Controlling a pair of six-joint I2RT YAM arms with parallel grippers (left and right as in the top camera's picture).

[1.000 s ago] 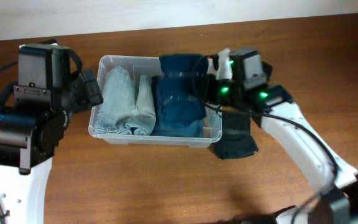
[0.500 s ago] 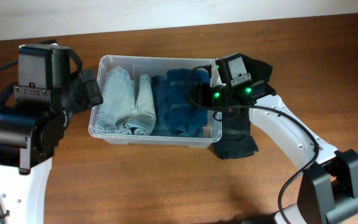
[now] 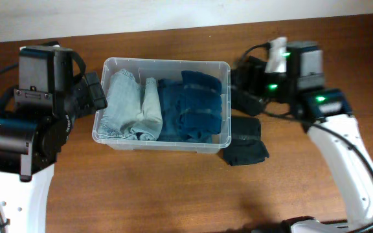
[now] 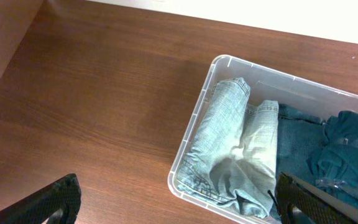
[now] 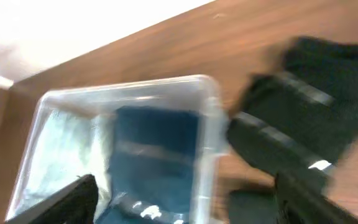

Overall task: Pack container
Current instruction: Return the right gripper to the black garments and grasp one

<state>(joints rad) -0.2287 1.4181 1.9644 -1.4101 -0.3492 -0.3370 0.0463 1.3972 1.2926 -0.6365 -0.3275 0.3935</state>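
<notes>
The container (image 3: 162, 61) sits mid-table between the arms. It holds light jeans (image 3: 129, 107) toward the left arm and dark jeans (image 3: 192, 107) toward the right. The overhead and right wrist views show a black cloth (image 3: 245, 147) on the table just beside its right end; the left wrist view does not. The left gripper (image 4: 179, 202) is spread wide and empty. The right gripper (image 5: 185, 199), blurred, is also spread and empty. The table (image 3: 173, 194) is brown wood, with a pale wall (image 3: 109, 13) behind it.
</notes>
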